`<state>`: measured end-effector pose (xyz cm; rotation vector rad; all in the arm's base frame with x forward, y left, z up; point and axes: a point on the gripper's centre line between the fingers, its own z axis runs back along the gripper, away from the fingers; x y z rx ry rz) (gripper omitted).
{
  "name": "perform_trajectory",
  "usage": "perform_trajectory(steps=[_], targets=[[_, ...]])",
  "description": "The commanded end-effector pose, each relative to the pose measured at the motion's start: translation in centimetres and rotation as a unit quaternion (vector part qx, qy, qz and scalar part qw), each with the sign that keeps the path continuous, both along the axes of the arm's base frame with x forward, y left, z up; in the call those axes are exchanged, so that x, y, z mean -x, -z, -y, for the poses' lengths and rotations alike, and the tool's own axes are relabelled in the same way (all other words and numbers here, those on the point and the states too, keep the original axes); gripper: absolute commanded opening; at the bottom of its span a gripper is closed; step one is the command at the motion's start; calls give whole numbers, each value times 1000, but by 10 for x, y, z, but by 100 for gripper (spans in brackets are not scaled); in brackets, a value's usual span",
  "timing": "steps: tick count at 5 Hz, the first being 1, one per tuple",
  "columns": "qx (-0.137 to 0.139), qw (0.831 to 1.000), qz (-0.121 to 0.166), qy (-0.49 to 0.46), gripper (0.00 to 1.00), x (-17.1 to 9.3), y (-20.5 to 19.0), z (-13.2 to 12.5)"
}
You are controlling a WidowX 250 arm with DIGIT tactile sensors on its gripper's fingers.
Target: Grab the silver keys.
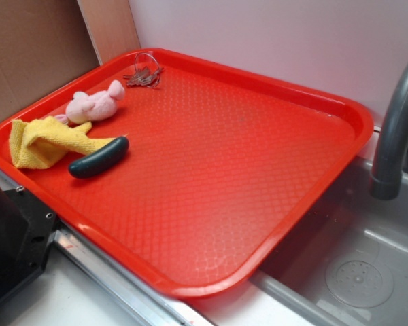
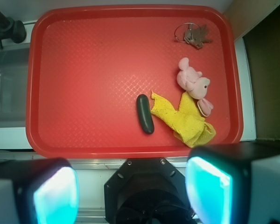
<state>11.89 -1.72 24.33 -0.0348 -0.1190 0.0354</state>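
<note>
At far corner of red tray [image 1: 340,109]: silver keys [image 2: 194,35], close to pink plush toy [image 2: 192,80]. Pincer [image 2: 133,186] spread wide, hovering off tray's near edge, presumably surveying before reaching.

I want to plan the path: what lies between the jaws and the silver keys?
In the wrist view, the yellow cloth and pink plush toy lie between the open gripper and the silver keys.
</note>
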Motion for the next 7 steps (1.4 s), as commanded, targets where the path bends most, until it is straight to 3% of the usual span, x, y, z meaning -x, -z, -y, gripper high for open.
perform_trajectory(steps=[1,2,3,4,5,6,7], targets=[[0,1000,0,0,100,0,0,0],[-29,995,-4,-92,100,-33,24,-22],[-36,977,16,-209,100,-69,40,-21],[-66,945,34,-319,100,-99,56,-27],[-97,892,66,-436,100,-118,76,-53],[-115,869,90,-472,100,-120,88,-98],[-63,891,147,-425,100,-128,103,-116]])
